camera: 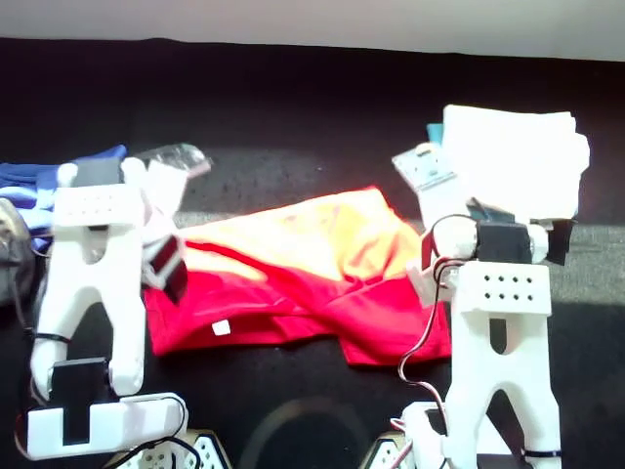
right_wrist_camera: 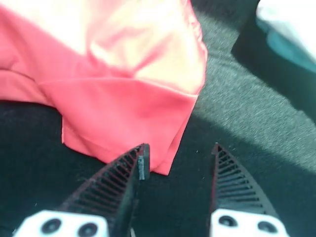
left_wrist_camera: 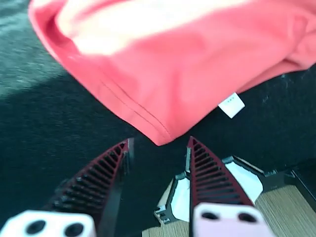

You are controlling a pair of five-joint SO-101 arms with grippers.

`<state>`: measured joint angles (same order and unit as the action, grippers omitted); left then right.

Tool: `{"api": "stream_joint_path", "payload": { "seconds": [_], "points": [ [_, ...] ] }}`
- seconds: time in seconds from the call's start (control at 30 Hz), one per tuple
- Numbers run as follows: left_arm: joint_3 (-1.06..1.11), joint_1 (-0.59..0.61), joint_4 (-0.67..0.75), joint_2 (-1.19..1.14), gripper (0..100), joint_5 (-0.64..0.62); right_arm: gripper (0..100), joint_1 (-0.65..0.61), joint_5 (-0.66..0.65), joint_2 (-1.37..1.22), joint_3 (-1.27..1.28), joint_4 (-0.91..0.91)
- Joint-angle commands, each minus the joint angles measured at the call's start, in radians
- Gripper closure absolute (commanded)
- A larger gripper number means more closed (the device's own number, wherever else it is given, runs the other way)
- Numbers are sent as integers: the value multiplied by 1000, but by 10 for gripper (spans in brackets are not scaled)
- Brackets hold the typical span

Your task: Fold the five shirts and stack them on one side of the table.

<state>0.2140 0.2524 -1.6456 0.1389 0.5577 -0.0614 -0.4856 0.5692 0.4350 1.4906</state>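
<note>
Folding the red shirt [camera: 293,283]: left pincer [left_wrist_camera: 159,143] and right pincer [right_wrist_camera: 180,148] both spread, poised over near corners. Next, probably: pinch hems, carry far.

White plastic left arm [camera: 93,264] and right arm [camera: 500,342], black motor blocks [camera: 78,386] at joints, rows of small holes [camera: 503,285], thin red and black cables [camera: 423,337], dark red ribbed fingers [left_wrist_camera: 106,173]

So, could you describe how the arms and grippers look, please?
The left arm and right arm are white plastic with black motor blocks. The left gripper and right gripper are pointed, ribbed and dark red. Thin cables trail by the right arm.
</note>
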Motion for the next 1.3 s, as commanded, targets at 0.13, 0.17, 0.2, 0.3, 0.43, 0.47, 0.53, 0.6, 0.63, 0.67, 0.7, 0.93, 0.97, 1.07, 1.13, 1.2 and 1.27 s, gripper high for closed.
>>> {"api": "stream_joint_path", "payload": {
  "seconds": [0.13,0.17,0.2,0.3,0.43,0.47,0.53,0.6,0.63,0.67,0.7,0.93,0.97,1.07,1.13,1.2,1.27],
  "points": [
    [-70,-62,127,-124,993,-129,985,-163,124,-171,-28,-291],
    [-68,-74,150,-160,989,-150,995,-186,124,-220,-30,-317],
    [-68,-85,180,-200,990,-173,993,-205,124,-272,-38,-352],
    [-74,-105,250,-318,990,-212,991,-228,126,-430,-91,-441],
    [-74,-111,298,-438,990,-226,991,-226,126,-648,-200,-519],
    [-74,-108,307,-464,990,-226,991,-225,126,-705,-229,-527],
    [-76,-97,330,-510,990,-219,991,-220,126,-814,-286,-542],
    [-108,-70,350,-561,990,-218,991,-196,126,-920,-351,-555],
    [-140,-51,351,-590,990,-216,991,-182,126,-966,-389,-561],
    [-186,-33,348,-624,991,-212,991,-168,126,-1012,-433,-561],
    [-240,-18,347,-661,991,-199,991,-151,126,-1053,-479,-561],
    [-840,12,124,-1032,991,-195,991,-105,126,-1236,-765,-550],
    [-949,10,77,-1089,991,-196,991,-105,126,-1244,-788,-536],
    [-1271,8,-52,-1248,991,-196,991,-120,126,-1242,-842,-469],
    [-1449,8,-112,-1333,991,-196,991,-127,127,-1241,-875,-433],
    [-1538,12,-126,-1374,991,-198,991,-128,127,-1241,-915,-387],
    [-1535,13,-126,-1362,991,-198,991,-125,153,-1239,-964,-328]
  ]
}}
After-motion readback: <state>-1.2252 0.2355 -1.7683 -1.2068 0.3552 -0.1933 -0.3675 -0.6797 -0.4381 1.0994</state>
